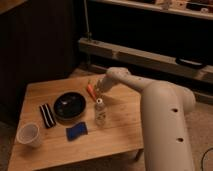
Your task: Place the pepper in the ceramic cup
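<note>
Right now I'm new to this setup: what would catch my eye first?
A bulky white robot arm fills the right side, its gripper at a slender orange-red pepper beside a round black bowl. A pale tapered ceramic cup stands at the wooden table's near left corner.

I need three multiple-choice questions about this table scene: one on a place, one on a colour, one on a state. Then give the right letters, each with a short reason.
1. Where does the ceramic cup stand? A) near left corner of the table B) far right corner C) on the floor
2. What colour is the bowl? A) white B) black C) orange
3. What state is the pepper in? A) in the cup B) outside it, at the gripper behind the bowl C) beside the cup
1 A, it stands at that corner; 2 B, black against pale wood; 3 B, the pepper shows at the gripper, far from the cup.
</note>
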Motion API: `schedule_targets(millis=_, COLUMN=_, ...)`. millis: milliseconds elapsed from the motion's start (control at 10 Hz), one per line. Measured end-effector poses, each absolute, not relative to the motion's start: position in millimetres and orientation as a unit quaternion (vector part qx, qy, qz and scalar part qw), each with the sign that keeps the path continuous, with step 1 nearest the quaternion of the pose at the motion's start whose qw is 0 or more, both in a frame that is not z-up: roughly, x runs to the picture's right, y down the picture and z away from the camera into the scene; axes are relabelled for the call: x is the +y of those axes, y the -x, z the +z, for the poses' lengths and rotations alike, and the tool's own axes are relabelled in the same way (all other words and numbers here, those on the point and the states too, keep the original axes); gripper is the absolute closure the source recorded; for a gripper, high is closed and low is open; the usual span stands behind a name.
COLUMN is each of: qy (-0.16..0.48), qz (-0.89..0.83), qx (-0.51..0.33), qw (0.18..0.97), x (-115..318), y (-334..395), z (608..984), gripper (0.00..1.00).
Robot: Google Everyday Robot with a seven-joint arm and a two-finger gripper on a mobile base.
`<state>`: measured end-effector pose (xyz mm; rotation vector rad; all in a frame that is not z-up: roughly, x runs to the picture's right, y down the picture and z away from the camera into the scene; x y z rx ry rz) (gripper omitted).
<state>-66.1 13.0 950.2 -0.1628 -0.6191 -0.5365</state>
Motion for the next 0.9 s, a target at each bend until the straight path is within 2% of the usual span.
schedule_targets(millis=100, qy=0.072, qz=-0.261, qx=-0.291, qw=0.917, x=8, y=62, z=945, gripper=0.60)
schedule_targets(millis=300, qy=0.041, qz=-0.299, qx=-0.256, qw=0.919, x=-26, y=57, z=930, gripper=0.37)
schedule_targets(millis=400, qy=0.028, qz=-0.326, qx=-0.235, qw=0.915, x=-49, y=47, z=927, gripper=0.32)
schedule_targets(millis=600, qy=0.013, qz=-0.403, qx=-0.220, qw=0.888, x=-85, y=27, z=929, gripper=0.32)
schedule_targets(millis=900, qy=0.010, qz=-0.509, qx=-0.241, qw=0.826, x=-104, y=18, z=933, gripper=0.32)
